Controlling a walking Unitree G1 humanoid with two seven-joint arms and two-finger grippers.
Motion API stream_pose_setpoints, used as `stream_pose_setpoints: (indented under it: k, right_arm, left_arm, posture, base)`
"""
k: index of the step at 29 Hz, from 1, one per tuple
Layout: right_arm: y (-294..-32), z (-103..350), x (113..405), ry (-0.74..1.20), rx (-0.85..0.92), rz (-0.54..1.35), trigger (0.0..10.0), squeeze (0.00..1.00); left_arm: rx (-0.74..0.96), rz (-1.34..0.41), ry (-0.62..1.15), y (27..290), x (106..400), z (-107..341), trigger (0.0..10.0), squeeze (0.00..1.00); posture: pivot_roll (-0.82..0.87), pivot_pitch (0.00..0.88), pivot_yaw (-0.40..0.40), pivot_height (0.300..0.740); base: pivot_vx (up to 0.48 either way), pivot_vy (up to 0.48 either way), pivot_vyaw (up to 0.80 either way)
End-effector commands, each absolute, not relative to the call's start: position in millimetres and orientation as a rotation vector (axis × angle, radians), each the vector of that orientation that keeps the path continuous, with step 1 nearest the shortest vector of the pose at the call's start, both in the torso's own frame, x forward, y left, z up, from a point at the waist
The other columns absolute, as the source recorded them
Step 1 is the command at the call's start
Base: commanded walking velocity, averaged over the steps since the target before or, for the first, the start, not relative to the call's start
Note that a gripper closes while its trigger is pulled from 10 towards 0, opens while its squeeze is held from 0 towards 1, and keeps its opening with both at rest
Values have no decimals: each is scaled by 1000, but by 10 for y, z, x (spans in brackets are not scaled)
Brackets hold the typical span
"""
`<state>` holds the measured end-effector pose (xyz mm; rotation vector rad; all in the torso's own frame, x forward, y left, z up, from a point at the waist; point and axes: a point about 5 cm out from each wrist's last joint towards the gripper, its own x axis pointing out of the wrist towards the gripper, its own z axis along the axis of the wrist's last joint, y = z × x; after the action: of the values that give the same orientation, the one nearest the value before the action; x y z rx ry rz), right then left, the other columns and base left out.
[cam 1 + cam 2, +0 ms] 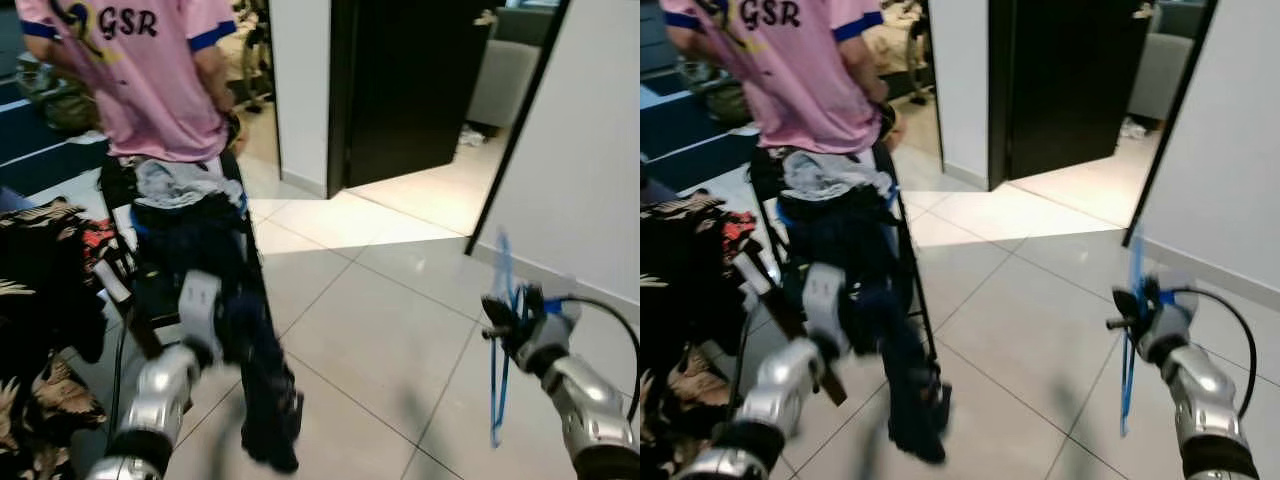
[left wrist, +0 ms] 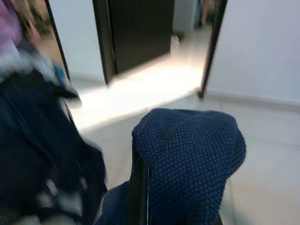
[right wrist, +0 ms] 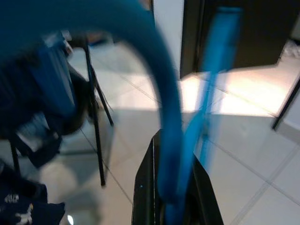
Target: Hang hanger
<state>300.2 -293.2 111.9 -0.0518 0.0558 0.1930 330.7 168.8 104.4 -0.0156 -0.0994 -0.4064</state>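
My right gripper [image 1: 508,322] is shut on a blue plastic hanger [image 1: 500,345] and holds it edge-on over the tiled floor at the right. The right wrist view has the hanger's curved hook [image 3: 159,93] between the black fingers [image 3: 144,187]. My left gripper [image 1: 228,325] is shut on a dark navy knitted garment [image 1: 260,370] that hangs down toward the floor. That knit [image 2: 187,159] drapes over the left fingers in the left wrist view. A black clothes rack [image 1: 150,300] draped with dark clothes stands just left of the garment.
A person in a pink shirt [image 1: 140,70] stands behind the rack. More clothes [image 1: 40,290] are piled at the far left. A dark open door [image 1: 410,90] and a white wall [image 1: 590,160] lie ahead and right. Pale floor tiles [image 1: 390,330] stretch between my arms.
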Motion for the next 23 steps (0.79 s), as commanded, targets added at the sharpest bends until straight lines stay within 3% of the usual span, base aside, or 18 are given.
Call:
stream_pose_setpoints:
  k: [1, 7, 23]
  right_arm:
    - [-2856, 1201, 3017, 37, -42, 245, 10000, 0]
    - [-2629, 1509, 3050, -56, -41, 381, 10000, 0]
    - [-2475, 1740, 3037, -81, -19, 465, 10000, 0]
  left_arm:
    - [-22, -394, -97, 1741, 3285, 1062, 10000, 0]
    - [-32, -420, -207, 1624, 3315, 1368, 10000, 0]
    - [-46, -448, -371, 1320, 3288, 2066, 10000, 0]
  posture:
    - [-48, 0, 18, 740]
    - [-56, 0, 24, 740]
    - [-15, 0, -8, 740]
  base:
    - [0, 0, 775]
    - [0, 0, 772]
    - [0, 0, 764]
